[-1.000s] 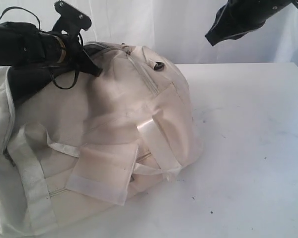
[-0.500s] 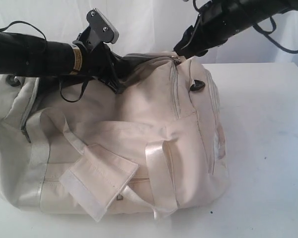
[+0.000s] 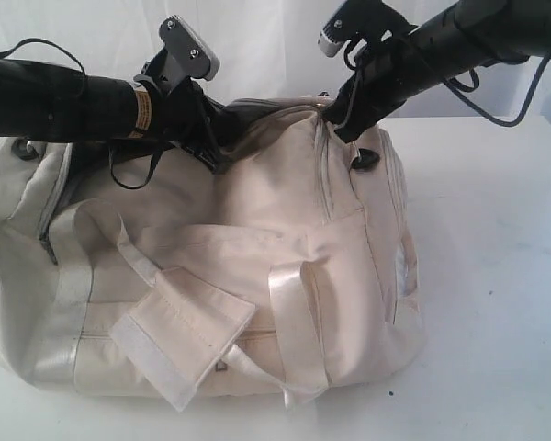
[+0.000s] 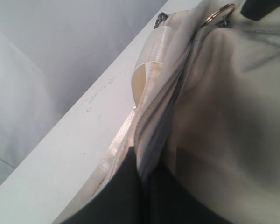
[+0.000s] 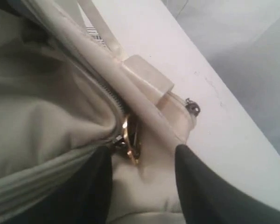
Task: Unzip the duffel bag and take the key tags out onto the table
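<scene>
two black arms meet over the top of the duffel bag (image 3: 257, 266), which sits on the white table (image 3: 496, 276) and fills the left and middle of the exterior view, its left end running out of the picture. the left gripper (image 4: 143, 172) has its dark fingers pressed together on a fold of cream fabric just beside the top zipper (image 5: 107, 100), so the cloth is pinched between them (the wrist view shows the zipper tape running straight down into the grip). the right gripper (image 5: 142, 154) comes in from the right side of the exterior view and rests at the far end of that zipper, its two fingers standing apart with the bag's fabric and a small gold ring (image 5: 129, 140) on the zipper pull between them; neither finger visibly touches the ring. a black plastic ring (image 3: 365, 159) sits on the bag's end just below that gripper, beside a second zipper (image 3: 323, 175) that runs down the end panel. shiny pale straps (image 3: 294, 322) hang down the near side, and a padded handle wrap (image 3: 179, 335) lies open and tilted against the front. a dark strip shows along the top between the grippers, though whether the zipper is parted there i cannot tell.
</scene>
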Tool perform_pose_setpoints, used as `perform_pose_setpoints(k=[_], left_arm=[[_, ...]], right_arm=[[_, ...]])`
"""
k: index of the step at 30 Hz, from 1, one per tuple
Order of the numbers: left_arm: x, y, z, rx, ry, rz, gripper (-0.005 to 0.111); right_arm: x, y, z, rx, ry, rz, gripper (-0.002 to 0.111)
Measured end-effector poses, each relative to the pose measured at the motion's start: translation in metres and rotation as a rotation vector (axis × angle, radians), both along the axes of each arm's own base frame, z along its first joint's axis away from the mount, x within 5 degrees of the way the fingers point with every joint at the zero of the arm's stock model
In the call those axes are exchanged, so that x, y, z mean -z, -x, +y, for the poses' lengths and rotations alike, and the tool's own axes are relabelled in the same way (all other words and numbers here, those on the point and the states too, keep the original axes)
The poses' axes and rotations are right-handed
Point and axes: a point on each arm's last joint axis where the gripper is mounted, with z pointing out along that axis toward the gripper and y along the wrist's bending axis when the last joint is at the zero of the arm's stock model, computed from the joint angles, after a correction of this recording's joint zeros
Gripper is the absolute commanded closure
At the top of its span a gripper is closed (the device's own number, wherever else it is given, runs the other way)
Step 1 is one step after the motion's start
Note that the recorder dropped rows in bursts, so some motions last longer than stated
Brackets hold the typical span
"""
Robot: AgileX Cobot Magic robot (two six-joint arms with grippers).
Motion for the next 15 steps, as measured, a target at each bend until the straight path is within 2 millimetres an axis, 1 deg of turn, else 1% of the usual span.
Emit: perform_pose_setpoints(k=[6,11,13,15], left_arm=[[0.0,0.0,0.0,0.0,0.0,0.0,0.107],[0.0,0.0,0.0,-0.003,0.001,0.001,0.107],[0.0,0.0,0.0,-0.004,0.0,0.001,0.107],[0.0,0.0,0.0,-0.004,0.0,0.001,0.107]], right_arm=[[0.008,-0.006,0.0,0.02,0.005,-0.017,0.072],[0.015,-0.005,0.009,0.004,0.009,-0.008,0.074],[0.016,-0.005,0.014,-0.006,0.015,-0.02,0.078],[0.018,-0.004,0.02,-0.015,0.021,-0.049,0.087]])
